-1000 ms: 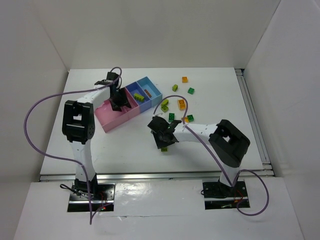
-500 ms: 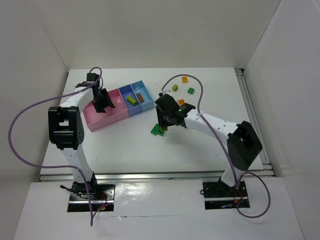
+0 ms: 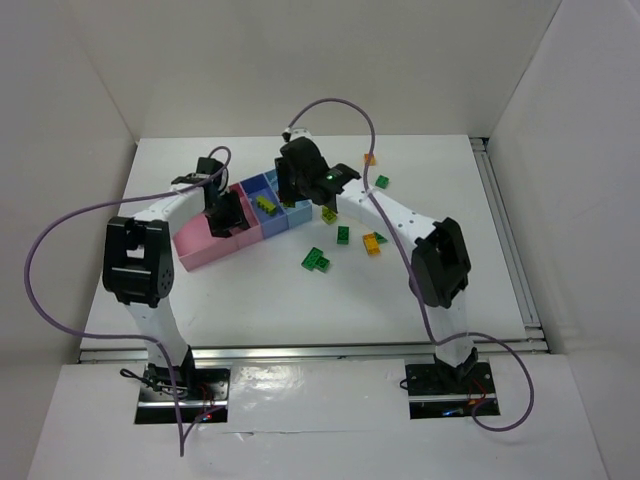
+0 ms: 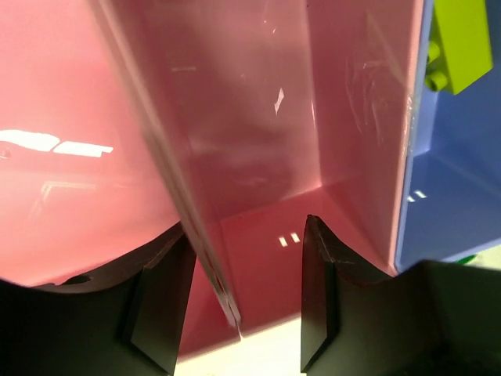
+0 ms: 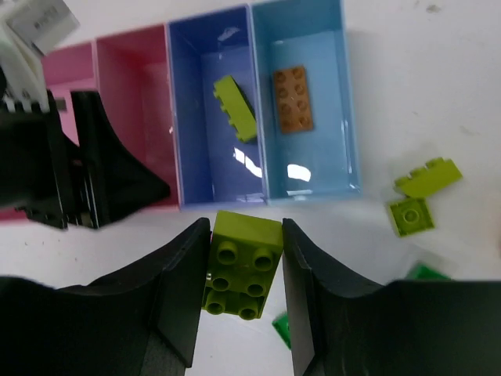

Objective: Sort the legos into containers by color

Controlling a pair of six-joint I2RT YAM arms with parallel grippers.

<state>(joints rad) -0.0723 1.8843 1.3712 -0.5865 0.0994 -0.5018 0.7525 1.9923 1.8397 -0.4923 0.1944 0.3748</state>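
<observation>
White bench (image 3: 250,300) carries the containers (image 3: 200,243), a joined pink and blue row. At the row's pink end the left hand (image 4: 246,231) stands spread, its fingers astride a pink wall (image 4: 200,235). Just beside the row's blue bins the right hand (image 5: 244,235) pinches a lime brick (image 5: 243,270). Inside those bins lie another lime lego (image 5: 235,108) and an amber lego (image 5: 293,98); loose legos (image 3: 316,260) are scattered off the row's blue end.

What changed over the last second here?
The right gripper, shut on a lime-green brick, swung from the near middle of the table out to the blue bins. The row of bins slid slightly left with the left gripper, open astride a pink wall. Bricks in the bins stayed put.
</observation>
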